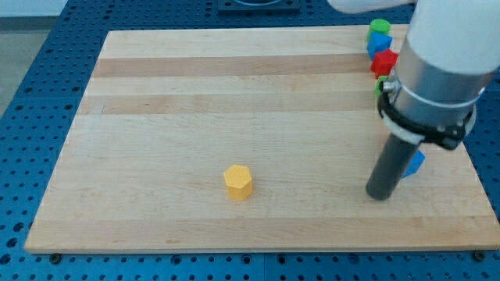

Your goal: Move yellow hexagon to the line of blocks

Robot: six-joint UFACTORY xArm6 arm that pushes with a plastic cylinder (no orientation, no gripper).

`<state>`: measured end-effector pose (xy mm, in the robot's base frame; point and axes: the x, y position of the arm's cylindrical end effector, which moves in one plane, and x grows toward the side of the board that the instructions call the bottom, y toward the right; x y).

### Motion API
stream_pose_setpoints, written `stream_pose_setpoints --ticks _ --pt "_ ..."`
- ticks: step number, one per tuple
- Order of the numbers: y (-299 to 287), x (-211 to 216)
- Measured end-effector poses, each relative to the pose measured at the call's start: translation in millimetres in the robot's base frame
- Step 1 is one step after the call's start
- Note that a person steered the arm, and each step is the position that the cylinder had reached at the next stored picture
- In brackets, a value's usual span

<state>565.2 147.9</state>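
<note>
The yellow hexagon sits alone on the wooden board, low and a little left of the middle. A line of blocks runs down the board's right side: a green block at the top, a blue block under it, a red block, a sliver of another green block, then a blue block lower down. The arm hides part of the line. My tip rests on the board far to the right of the hexagon, just left of and below the lower blue block.
The arm's large grey and white body covers the upper right corner of the board. A blue perforated table surrounds the board on all sides.
</note>
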Motion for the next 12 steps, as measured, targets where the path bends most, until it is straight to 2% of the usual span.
stream_pose_setpoints --ticks 2,3,5,6,8,12 --pt "-85 24" --pt "-98 11" --pt "-73 -55" --pt "-42 -80" --pt "10 -88" --pt "27 -72"
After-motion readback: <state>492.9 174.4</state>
